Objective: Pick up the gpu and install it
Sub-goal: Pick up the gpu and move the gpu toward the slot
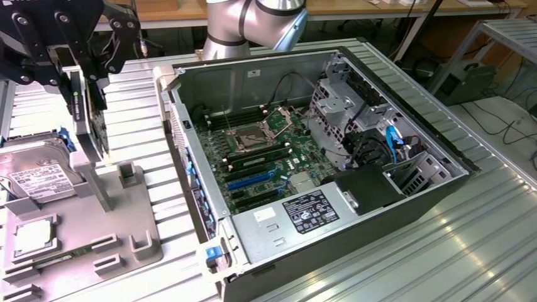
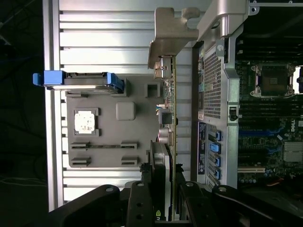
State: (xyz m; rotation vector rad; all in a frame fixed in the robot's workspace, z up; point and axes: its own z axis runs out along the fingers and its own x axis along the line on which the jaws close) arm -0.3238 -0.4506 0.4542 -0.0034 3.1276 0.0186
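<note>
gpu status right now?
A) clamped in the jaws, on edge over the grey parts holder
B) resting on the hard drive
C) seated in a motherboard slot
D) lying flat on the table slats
A: the jaws are closed on the gpu, which stands on edge over the grey parts holder, outside the case. The blue motherboard slots are bare.
</note>
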